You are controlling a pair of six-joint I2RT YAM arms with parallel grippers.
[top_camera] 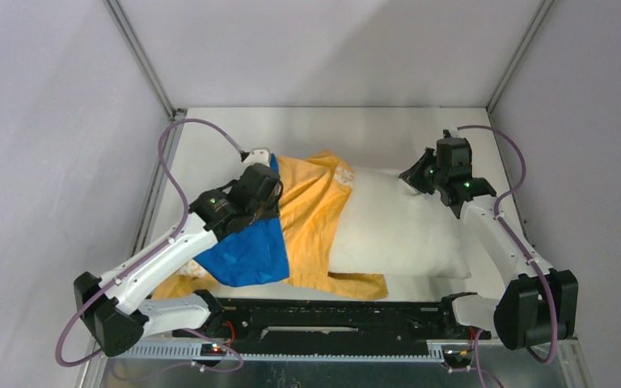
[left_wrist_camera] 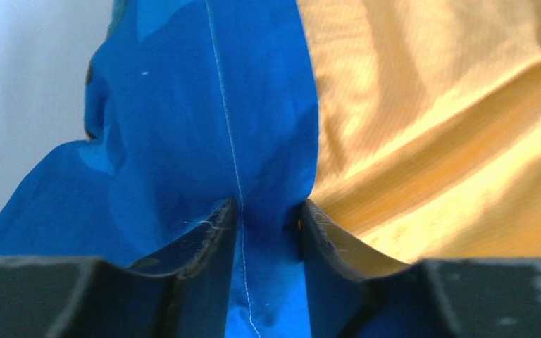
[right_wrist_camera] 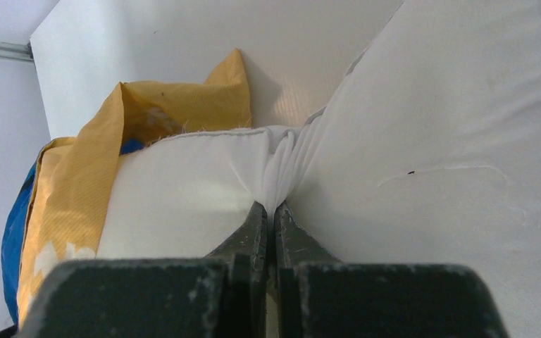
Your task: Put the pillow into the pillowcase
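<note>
The pillow point(top_camera: 404, 230) lies with its long axis running left to right across the table point(top_camera: 372, 133), and the pillowcase point(top_camera: 311, 218) sits at its left end, the orange face bunched over that end and a blue flap folded out toward the near left. Only the left part of the pillow looks covered; most of the white body is bare, so the coming move turns on closing that left-right gap, either the sack drawn rightward along the pillow or the pillow pushed leftward into it. The left gripper point(left_wrist_camera: 268, 211) is the nearer one to the sack: it is nosed into the blue cloth beside the seam, its fingers standing part way apart with a fold of blue between them, and the wrist view does not show whether that fold is truly pinched. The right gripper point(right_wrist_camera: 275, 208) is at the far right edge of the pillow, its fingers pressed together on a puckered tuck of the white fabric, well placed to steady or feed the pillow. The tabletop is smooth and pale, likely to let fabric slide. There is bare table behind the pillow, but grey walls point(top_camera: 40, 145) stand near on both sides, so sideways room looks tight
</note>
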